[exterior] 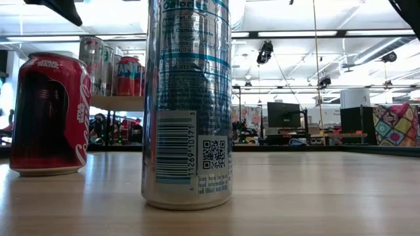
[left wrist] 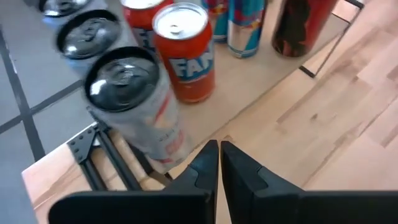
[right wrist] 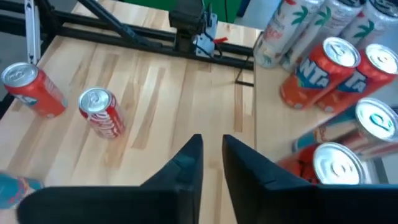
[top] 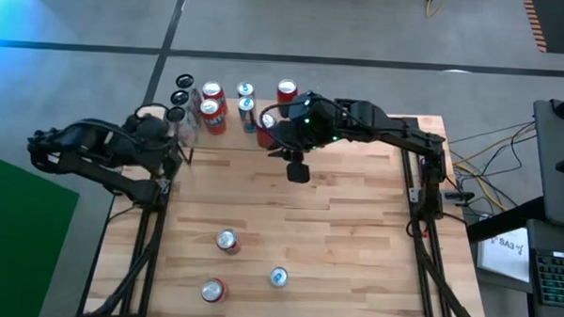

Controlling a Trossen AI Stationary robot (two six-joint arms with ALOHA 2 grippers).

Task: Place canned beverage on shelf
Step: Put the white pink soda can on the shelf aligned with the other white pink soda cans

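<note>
Right gripper (top: 297, 170): over far centre of table, just beside light wooden shelf (top: 228, 138), fingers nearly together, empty. Left gripper (left wrist: 219, 163): clenched, empty, at shelf's left end. Three upright cans (top: 226, 240) near edge, unshelved. Risk: arm swing could topple crowded shelf cans (top: 213, 117).

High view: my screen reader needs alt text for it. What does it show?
Seen from above, a small shelf at the table's far edge holds a cluster of cans. The right gripper hangs beside the shelf, the left gripper by its other end, both empty. Three cans stand near the front.
</note>
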